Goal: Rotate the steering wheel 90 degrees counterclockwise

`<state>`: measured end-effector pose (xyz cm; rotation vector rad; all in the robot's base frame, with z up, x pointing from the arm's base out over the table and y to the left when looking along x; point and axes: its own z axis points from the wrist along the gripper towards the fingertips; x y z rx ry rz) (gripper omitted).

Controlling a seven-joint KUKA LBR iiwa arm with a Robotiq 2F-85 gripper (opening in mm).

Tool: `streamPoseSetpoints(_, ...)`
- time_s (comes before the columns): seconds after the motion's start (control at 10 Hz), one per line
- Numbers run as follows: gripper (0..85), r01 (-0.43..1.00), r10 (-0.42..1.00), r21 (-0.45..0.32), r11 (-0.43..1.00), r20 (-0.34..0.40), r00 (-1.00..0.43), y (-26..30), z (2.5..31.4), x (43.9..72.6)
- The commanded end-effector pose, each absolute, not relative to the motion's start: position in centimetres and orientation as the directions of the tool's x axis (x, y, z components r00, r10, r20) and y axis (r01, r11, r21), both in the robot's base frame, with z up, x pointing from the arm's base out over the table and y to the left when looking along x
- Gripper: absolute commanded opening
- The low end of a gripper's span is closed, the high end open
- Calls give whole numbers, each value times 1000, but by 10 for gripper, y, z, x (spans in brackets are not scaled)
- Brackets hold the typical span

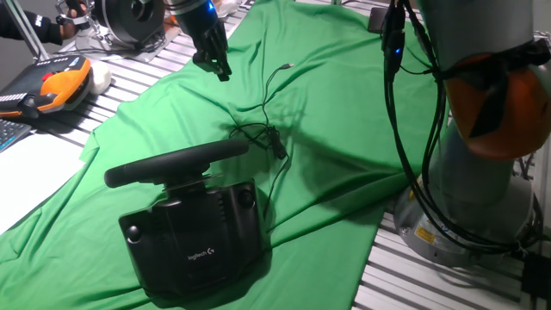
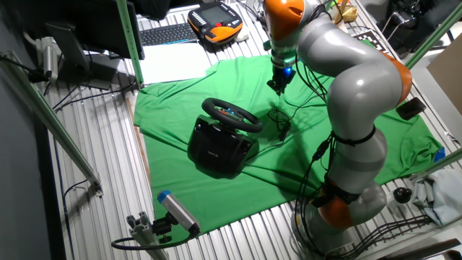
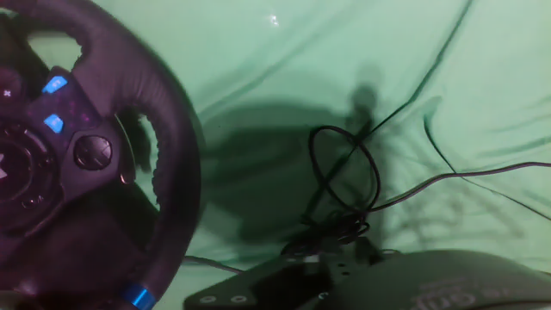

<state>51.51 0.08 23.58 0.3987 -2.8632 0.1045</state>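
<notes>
The wheel (image 1: 176, 163) sits on its black base (image 1: 194, 237) on the green cloth (image 1: 336, 112). One fixed view shows the rim nearly edge-on; the other fixed view shows its ring (image 2: 231, 114), and the hand view its blue-lit buttons (image 3: 53, 103). The gripper (image 1: 215, 62) hangs above the cloth beyond the wheel, apart from it; I cannot tell how wide its fingers stand. Black cables (image 3: 344, 185) coil beside the wheel.
</notes>
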Motion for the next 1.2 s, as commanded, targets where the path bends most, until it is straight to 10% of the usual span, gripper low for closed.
streamPoseSetpoints(0.0, 0, -287, -269, -34, 957, 253, -929, 1, 236, 515)
streamPoseSetpoints(1.1, 0, -271, -260, -11, 962, 245, -934, 1, 236, 515)
